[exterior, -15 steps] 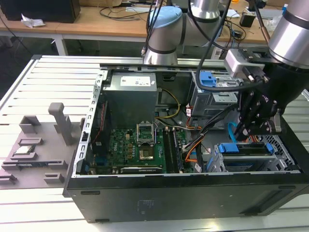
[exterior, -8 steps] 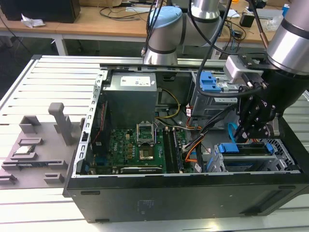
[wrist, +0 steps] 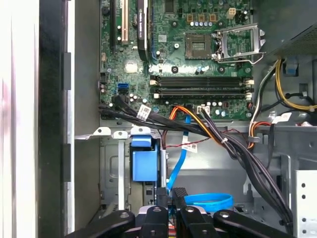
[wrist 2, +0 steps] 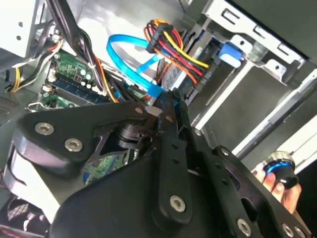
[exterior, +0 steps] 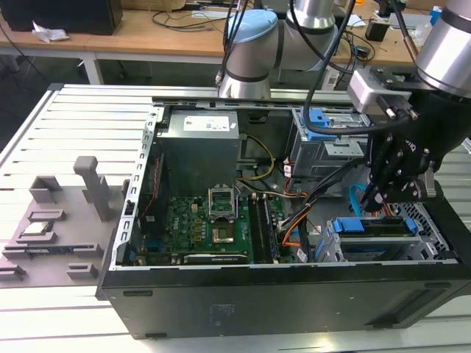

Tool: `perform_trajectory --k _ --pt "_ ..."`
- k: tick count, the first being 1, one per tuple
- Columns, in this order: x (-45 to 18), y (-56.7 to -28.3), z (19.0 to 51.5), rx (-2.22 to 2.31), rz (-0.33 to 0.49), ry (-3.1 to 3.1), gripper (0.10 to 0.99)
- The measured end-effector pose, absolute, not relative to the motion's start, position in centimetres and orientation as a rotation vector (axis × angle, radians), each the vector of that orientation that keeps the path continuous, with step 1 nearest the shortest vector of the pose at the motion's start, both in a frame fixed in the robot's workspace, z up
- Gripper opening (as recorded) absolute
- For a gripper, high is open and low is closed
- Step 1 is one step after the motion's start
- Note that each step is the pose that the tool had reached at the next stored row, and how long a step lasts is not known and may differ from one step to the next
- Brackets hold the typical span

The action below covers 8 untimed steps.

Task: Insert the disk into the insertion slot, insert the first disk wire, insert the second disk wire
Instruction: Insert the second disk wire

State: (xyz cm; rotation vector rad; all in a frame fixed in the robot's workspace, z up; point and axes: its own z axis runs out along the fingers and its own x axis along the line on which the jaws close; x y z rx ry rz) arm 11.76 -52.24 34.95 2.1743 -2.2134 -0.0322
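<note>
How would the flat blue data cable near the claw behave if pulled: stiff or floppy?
The blue cable looks springy rather than limp: it holds an open loop. Thin and flat, it probably weighs little and bends easily one way. Lying beside the multicoloured wire bundle, it may snag when dragged.

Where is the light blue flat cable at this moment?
In the second wrist view, the light blue flat cable loops above the gripper, beside the bundle of red, yellow and orange wires. Its end runs down to the fingertips.

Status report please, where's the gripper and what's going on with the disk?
Gripper down inside the case, fingers closed on a blue data cable. Disk in its blue carrier seated in the insertion slot. Bundled power wires crowd the connector area.
</note>
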Motion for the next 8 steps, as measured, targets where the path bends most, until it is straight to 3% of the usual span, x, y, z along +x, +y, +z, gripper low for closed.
perform_trajectory --k 8 --pt "12.0 -53.8 34.8 2.186 -0.062 -2.224 0.161"
